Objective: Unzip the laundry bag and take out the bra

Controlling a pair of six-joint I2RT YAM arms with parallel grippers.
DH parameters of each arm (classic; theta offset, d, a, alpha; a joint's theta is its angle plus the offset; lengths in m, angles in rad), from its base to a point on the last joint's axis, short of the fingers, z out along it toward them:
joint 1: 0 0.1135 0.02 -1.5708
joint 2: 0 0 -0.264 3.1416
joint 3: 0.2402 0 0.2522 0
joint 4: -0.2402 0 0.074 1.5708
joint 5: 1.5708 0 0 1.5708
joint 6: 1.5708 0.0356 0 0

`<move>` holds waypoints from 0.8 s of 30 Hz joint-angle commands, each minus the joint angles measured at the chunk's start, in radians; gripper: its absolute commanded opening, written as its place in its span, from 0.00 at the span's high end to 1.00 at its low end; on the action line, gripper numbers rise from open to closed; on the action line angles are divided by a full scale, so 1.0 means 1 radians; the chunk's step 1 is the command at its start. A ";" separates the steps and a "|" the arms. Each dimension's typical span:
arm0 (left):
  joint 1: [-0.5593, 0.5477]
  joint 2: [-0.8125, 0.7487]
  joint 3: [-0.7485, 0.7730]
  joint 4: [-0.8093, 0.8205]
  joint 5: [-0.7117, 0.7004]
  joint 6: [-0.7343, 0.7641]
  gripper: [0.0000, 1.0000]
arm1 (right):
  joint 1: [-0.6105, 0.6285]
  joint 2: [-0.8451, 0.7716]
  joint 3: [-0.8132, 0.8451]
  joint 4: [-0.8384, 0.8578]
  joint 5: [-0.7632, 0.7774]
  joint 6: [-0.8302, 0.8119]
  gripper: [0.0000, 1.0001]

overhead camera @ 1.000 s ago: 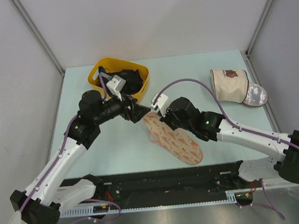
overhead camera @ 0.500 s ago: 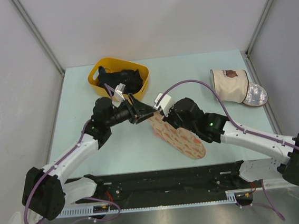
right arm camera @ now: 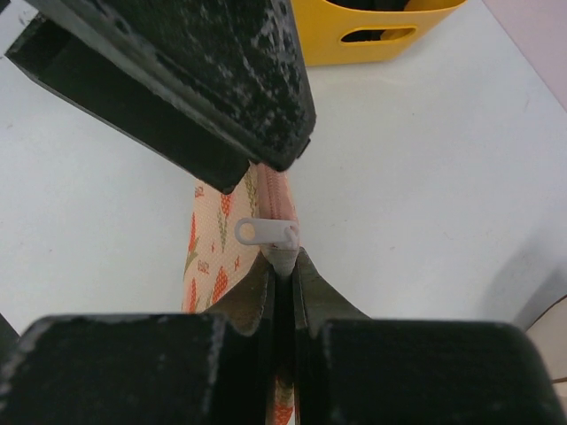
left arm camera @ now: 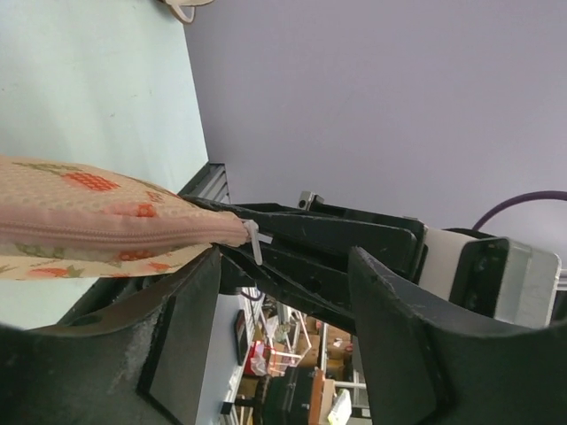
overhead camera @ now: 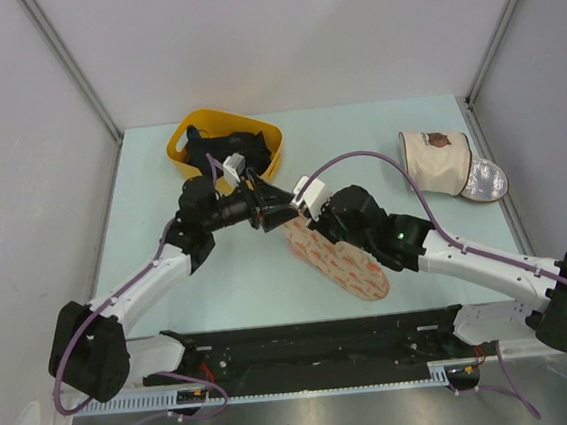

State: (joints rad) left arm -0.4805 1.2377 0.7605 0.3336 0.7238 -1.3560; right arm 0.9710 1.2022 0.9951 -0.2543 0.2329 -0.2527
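The laundry bag (overhead camera: 340, 259), peach-pink with red-orange print, hangs zipped over mid-table. My right gripper (overhead camera: 305, 224) is shut on its far end, pinching the pink zip trim (right arm camera: 276, 190) just behind the white zip pull (right arm camera: 262, 232). My left gripper (overhead camera: 285, 210) faces that same end, open, its fingers (left arm camera: 182, 350) apart with nothing between them. In the left wrist view the zip pull (left arm camera: 254, 241) hangs off the bag's tip (left arm camera: 106, 226), just past my left fingertips. The left fingers (right arm camera: 221, 80) loom above the pull in the right wrist view. The bra is hidden.
A yellow basket (overhead camera: 182, 142) of dark clothes stands behind the left gripper. A beige cylinder bag (overhead camera: 437, 160) with a silvery lid (overhead camera: 485, 182) lies at the back right. A black rail (overhead camera: 316, 338) runs along the near edge.
My left arm has stretched rightward and brought its gripper up to the bag's zip end, its jaws narrowing somewhat. The right gripper kept its pinch and barely moved.
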 commanded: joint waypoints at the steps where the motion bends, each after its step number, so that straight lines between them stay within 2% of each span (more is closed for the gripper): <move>1: 0.013 -0.003 0.037 0.051 0.092 -0.057 0.35 | -0.009 -0.013 0.004 0.053 0.010 -0.005 1.00; 10: 0.005 0.049 0.034 0.117 0.155 -0.136 0.34 | -0.021 -0.007 -0.001 0.058 0.006 0.009 1.00; 14: -0.009 0.072 0.062 0.084 0.163 -0.135 0.34 | -0.023 -0.007 -0.003 0.056 0.008 0.010 1.00; 18: -0.032 0.104 0.072 0.136 0.149 -0.155 0.34 | -0.023 -0.010 -0.003 0.058 0.014 0.018 1.00; 21: -0.041 0.126 0.048 0.191 0.132 -0.192 0.39 | -0.023 -0.013 -0.004 0.059 0.010 0.020 1.00; 24: -0.041 0.132 -0.004 0.310 0.092 -0.271 0.42 | -0.023 -0.007 -0.004 0.056 0.009 0.015 1.00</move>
State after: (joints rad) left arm -0.5156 1.3647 0.7887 0.4744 0.8383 -1.5227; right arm 0.9512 1.2022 0.9947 -0.2539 0.2287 -0.2405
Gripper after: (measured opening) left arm 0.589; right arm 0.057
